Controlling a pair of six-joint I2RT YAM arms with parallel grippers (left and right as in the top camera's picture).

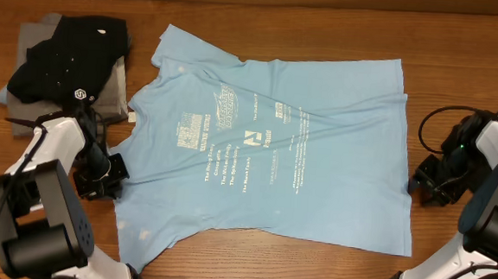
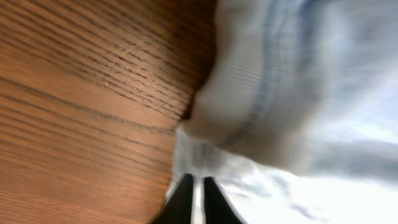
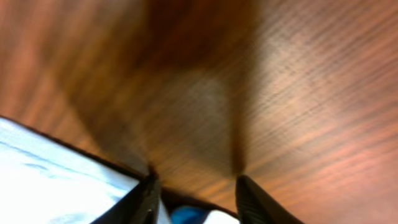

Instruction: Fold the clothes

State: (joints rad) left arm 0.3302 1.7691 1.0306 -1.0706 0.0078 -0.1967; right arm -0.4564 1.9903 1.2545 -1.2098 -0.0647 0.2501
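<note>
- The light blue T-shirt [image 1: 266, 149] is spread flat, print up, at the middle of the table [image 1: 469, 75].
- It is judged light, limp and easily wrinkled, so it is best taken at hems and corners.
- A thin strip of its left edge is pinched by the left gripper [image 1: 101, 175].
- The right gripper [image 1: 427, 181] is held spread just beside the right hem, with nothing between its jaws.
- The near-left sleeve is partly hidden by the arm, and both wrist views are blurred.

Print on the blue T-shirt [image 1: 249, 144] cannot be read. The grey garment [image 1: 32, 33], far-left worktop [image 1: 461, 75] corner, is largely covered by black clothing [image 1: 63, 59].
</note>
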